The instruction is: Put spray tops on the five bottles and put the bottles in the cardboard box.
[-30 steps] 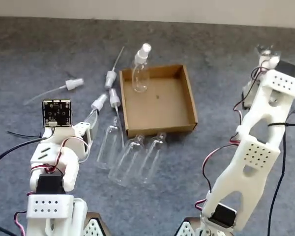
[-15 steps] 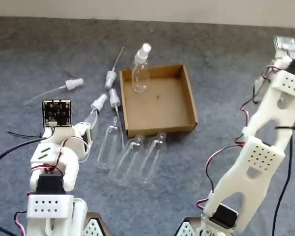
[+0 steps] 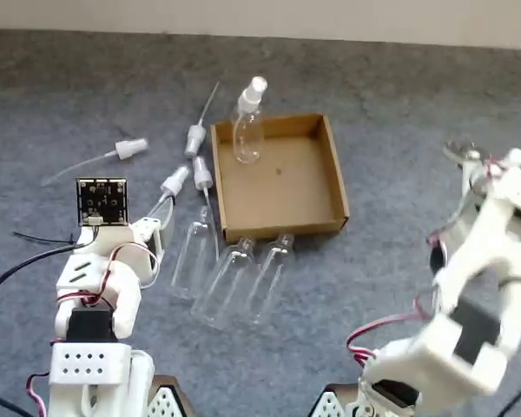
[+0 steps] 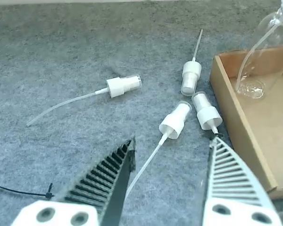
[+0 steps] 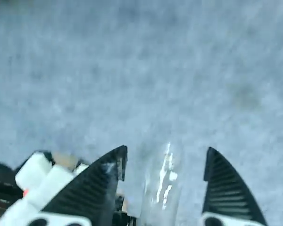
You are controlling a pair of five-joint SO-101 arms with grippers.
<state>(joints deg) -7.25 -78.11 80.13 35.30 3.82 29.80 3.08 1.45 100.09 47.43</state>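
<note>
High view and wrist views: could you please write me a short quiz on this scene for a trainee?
1. True or false: the left gripper is open near the loose spray tops.
2. How many bottles without tops lie in front of the cardboard box?
3. Pick one: the leaning bottle in the box has A) no top, B) a spray top, C) a cork.
Key: 1 true; 2 three; 3 B.

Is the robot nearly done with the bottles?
Just started. One clear plastic bottle with a white spray top lies in the brown cardboard box. The right gripper holds nothing. Four topless clear bottles and four loose white spray tops wait outside the box.
</note>
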